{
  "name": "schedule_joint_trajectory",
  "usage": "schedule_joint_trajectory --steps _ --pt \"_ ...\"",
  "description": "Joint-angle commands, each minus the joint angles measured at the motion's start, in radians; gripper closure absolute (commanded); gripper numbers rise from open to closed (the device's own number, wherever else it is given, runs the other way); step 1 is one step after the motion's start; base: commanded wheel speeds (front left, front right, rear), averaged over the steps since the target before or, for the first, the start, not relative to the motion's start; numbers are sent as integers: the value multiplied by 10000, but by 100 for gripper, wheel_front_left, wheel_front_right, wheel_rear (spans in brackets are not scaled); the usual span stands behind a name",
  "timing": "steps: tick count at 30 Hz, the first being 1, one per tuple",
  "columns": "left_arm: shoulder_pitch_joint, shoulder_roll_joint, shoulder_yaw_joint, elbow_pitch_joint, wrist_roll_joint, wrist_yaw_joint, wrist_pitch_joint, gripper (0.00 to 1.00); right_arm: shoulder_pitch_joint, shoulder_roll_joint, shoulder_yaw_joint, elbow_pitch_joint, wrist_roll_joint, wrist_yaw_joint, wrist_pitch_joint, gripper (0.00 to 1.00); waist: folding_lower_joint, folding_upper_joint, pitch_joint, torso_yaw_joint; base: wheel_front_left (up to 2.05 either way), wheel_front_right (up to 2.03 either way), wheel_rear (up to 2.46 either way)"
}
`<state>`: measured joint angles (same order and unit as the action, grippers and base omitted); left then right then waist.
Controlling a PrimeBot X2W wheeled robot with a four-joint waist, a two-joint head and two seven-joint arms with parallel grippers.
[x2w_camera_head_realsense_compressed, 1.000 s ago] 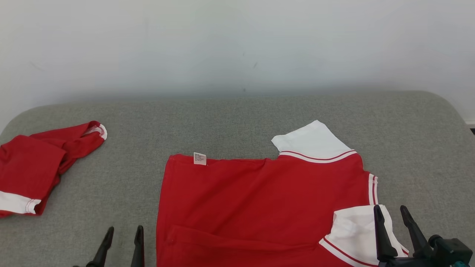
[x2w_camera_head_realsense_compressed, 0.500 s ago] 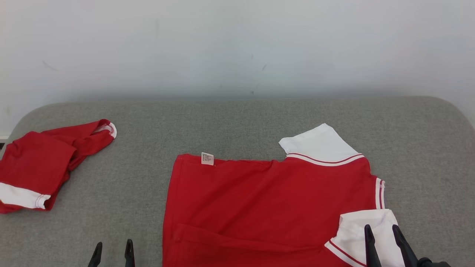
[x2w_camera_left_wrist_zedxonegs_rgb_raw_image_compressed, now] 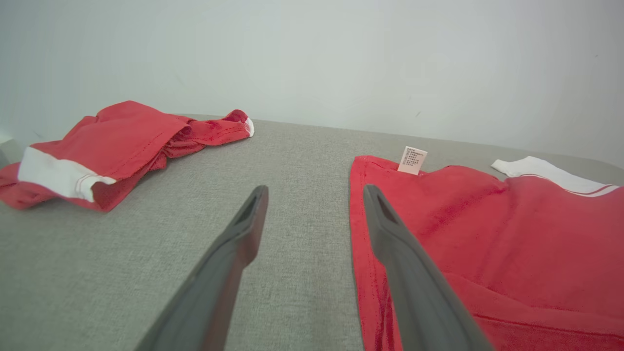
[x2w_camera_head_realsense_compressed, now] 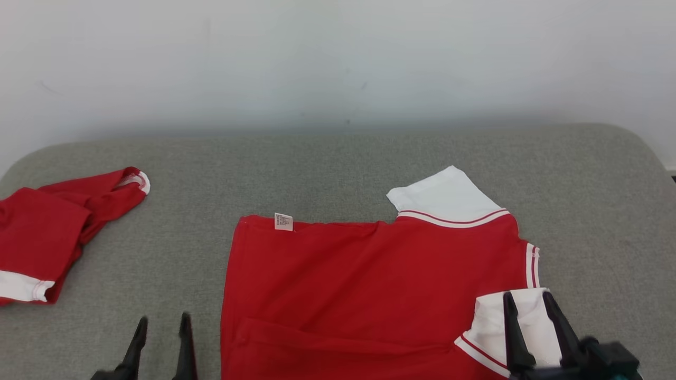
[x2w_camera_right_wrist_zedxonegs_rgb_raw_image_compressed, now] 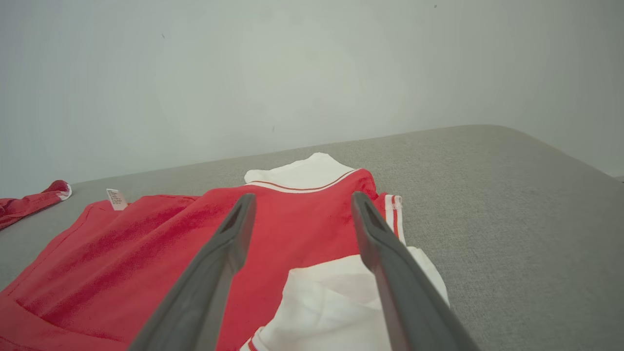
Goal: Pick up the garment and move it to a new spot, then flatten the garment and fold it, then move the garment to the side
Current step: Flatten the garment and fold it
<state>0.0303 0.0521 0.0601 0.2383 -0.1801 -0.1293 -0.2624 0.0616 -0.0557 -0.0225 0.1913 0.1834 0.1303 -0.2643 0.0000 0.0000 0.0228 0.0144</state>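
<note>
The garment (x2w_camera_head_realsense_compressed: 369, 285) is laid spread at 6 o'clock on the worktop (x2w_camera_head_realsense_compressed: 317, 169), judged ready for flattening, one white sleeve (x2w_camera_head_realsense_compressed: 488, 322) folded in at 5 o'clock. The right pincer (x2w_camera_head_realsense_compressed: 527, 295) is held over that sleeve, the left pincer (x2w_camera_head_realsense_compressed: 163, 317) at 7 o'clock beside the red edge; both are spread wide, nothing gripped

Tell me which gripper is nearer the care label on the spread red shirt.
Left. The left gripper hangs open beside the left edge of the shirt, the care label ahead to its right. The right gripper is open over the near white sleeve, across the shirt.
</note>
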Motion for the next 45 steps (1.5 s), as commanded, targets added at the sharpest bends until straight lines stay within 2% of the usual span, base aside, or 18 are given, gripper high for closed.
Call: schedule_joint_trajectory --steps 1,2,6,9,12,19,23,37,38,39,40,45 --pt "-258 8 -75 45 10 -3 -15 0 -260 19 75 2 48 13 -18 0 0 0 208 -157 0 0 0" --pt "-1029 358 -498 270 -96 -7 -16 0 -1000 -60 406 276 56 13 -18 0 0 0 588 -328 0 0 0" --pt "-2423 1100 -1438 1058 -434 0 -16 0 -2424 -315 999 871 62 13 -18 0 0 0 1245 -603 0 0 0" --pt "-4242 2082 -2816 2445 -1167 -3 120 0 -4064 -605 1602 1769 256 13 -18 0 0 0 1906 -861 0 0 0" --pt "-5324 2365 -3394 3254 -1808 -2 329 0 -4776 -709 1803 2045 359 13 -18 0 0 0 2255 -929 0 0 0" --pt "-7070 2470 -4156 5258 -2897 -5 636 0 -5425 -749 2141 2240 402 13 -18 0 0 0 2798 -1175 0 0 0" --pt "-7539 2468 -4443 6092 -3435 -3 578 0 -5443 -828 2213 2274 433 13 -18 0 0 0 2907 -1321 0 0 0" --pt "-8184 2382 -5473 7509 -4702 -5 240 0 -5377 -943 2140 2198 388 13 -19 0 0 0 2872 -1463 0 0 0" --pt "-8231 2375 -5543 7549 -4749 -4 215 35 -5392 -960 2153 2196 398 13 -19 0 0 0 2878 -1464 0 0 0" --pt "-8286 2379 -5618 7585 -4767 -5 205 56 -5411 -973 2166 2194 405 13 -19 0 0 0 2886 -1465 0 0 0" --pt "-8348 2395 -5696 7616 -4796 -4 187 100 -5429 -977 2175 2189 400 13 -19 0 0 0 2893 -1466 0 0 0" --pt "-8527 2403 -5934 7496 -5094 -4 55 100 -5573 -1115 2199 2387 422 13 -19 0 0 0 2888 -1313 0 0 0"
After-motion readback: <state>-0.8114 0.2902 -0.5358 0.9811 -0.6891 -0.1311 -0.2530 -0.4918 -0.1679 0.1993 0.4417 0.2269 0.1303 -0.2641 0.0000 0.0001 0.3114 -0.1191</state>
